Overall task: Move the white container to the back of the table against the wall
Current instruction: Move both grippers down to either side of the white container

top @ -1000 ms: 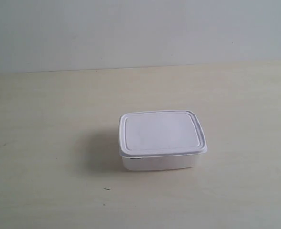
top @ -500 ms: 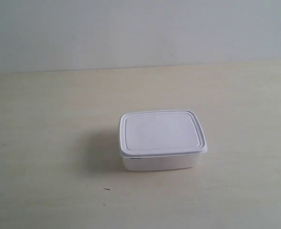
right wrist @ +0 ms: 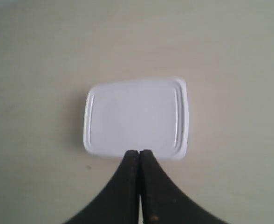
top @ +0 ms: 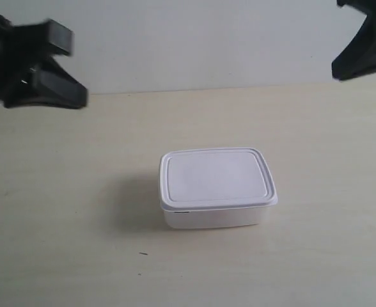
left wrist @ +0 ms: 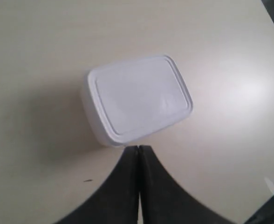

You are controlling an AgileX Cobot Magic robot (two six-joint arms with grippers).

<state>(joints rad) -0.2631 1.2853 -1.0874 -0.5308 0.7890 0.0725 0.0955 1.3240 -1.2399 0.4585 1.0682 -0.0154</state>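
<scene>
The white container (top: 217, 187), lid on, sits on the pale table (top: 73, 192) a little right of centre, well short of the grey-white wall (top: 194, 45). It also shows in the left wrist view as the white container (left wrist: 138, 98) and in the right wrist view as the white container (right wrist: 136, 116). My left gripper (left wrist: 139, 148) is shut and empty, high above the table. My right gripper (right wrist: 140, 152) is shut and empty too. Black arm parts appear at the exterior view's left (top: 31, 64) and right (top: 366, 41), both apart from the container.
A few tiny dark specks lie on the table, one (top: 142, 254) in front of the container. The table meets the wall along a straight line behind the container.
Both arms have come into the exterior view at the upper corners; earlier no arm showed. The container has not moved.
</scene>
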